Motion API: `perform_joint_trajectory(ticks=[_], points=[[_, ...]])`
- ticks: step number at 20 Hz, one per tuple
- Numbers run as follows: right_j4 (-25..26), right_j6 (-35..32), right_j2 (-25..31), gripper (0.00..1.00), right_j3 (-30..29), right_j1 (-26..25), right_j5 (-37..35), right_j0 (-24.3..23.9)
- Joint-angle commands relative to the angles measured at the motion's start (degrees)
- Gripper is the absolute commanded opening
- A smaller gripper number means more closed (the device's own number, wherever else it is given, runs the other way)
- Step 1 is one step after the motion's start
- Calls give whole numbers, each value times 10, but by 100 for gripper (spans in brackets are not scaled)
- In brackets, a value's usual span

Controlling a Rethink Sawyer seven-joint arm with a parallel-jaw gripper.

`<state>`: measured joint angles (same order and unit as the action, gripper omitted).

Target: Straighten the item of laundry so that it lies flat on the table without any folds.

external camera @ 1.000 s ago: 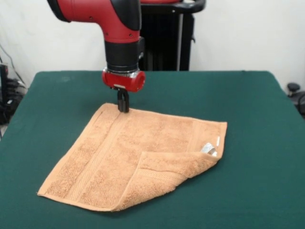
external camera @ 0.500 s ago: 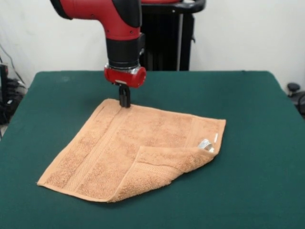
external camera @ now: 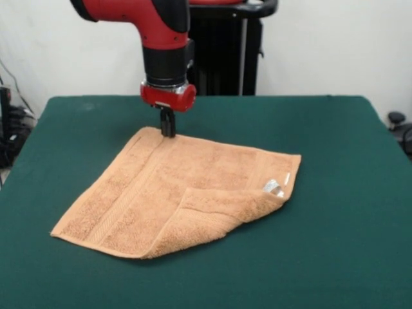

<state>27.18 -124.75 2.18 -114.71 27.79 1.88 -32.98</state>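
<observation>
On green table [external camera: 347, 193] — folded towel [external camera: 161, 193], white wall [external camera: 322, 45]

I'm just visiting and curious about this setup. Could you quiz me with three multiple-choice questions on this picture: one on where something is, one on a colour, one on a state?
1. Where is the gripper?
A. At the towel's far corner
B. Over the towel's middle
C. Off the table

2. What colour is the table top?
A. Grey
B. Dark green
C. White

3. How does the towel lie?
A. Fully flat
B. Rolled up
C. One corner folded over

Answers:
1. A, its tips meet the far corner.
2. B, green felt surrounds the towel.
3. C, the near corner lies doubled over by the white label.
</observation>
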Motion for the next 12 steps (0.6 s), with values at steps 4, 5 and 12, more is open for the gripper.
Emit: perform_joint_trajectory(ticks=[4,5,12], points=[[74,9,-44,0,-90,-19,-71,-34],[80,9,-47,0,-90,-18,-69,-37],[113,-10,-66,0,-82,-41,-43,-25]])
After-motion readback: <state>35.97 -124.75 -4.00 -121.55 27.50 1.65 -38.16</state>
